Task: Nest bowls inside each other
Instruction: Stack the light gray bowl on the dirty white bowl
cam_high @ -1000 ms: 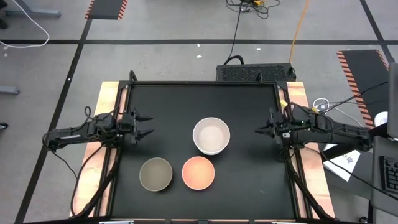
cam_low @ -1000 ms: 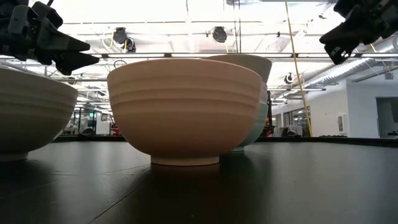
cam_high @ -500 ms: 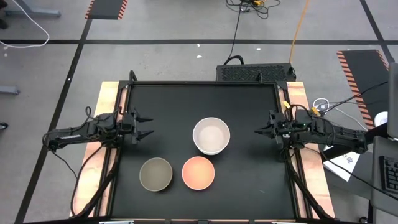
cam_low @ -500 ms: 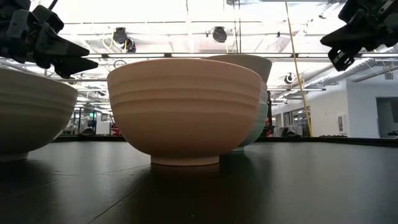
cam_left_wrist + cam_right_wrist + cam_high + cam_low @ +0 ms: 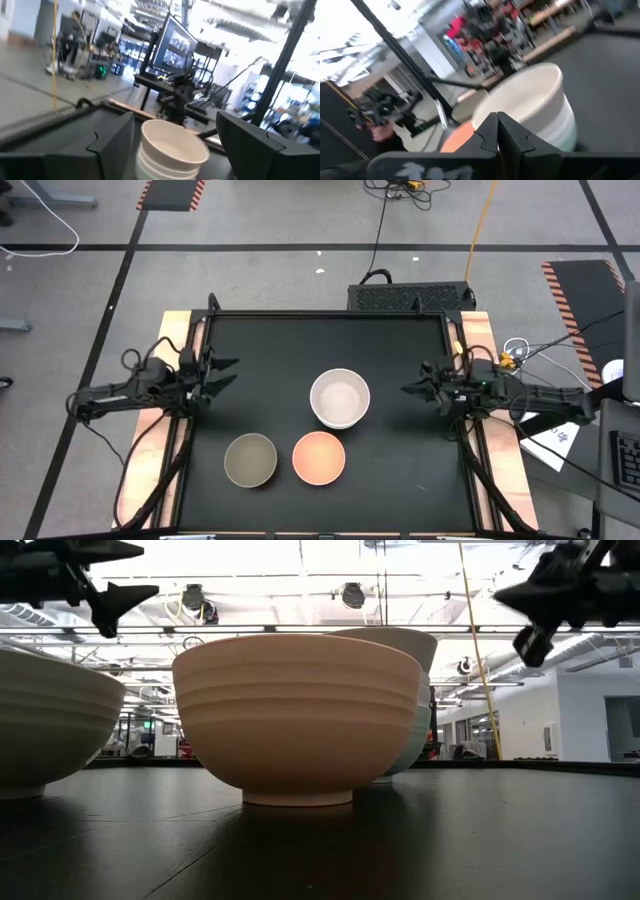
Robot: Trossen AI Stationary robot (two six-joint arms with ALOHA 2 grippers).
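Left tool [image 5: 222,372] spread wide, empty, above table left of white bowl stack [image 5: 340,398]. Right tool [image 5: 409,389] clenched, empty.

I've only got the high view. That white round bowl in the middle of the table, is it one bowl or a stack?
Observer: A stack. The left wrist view shows more rims layered under the white round bowl.
Operator: Any other colour in there?
Observer: Yes. The right wrist view shows a mint green bowl as a band beneath the white rim.
Operator: Are the pincers down on the table?
Observer: No. In the low view the left pincer and the right pincer both hang above the rim of the peach-orange ribbed bowl.
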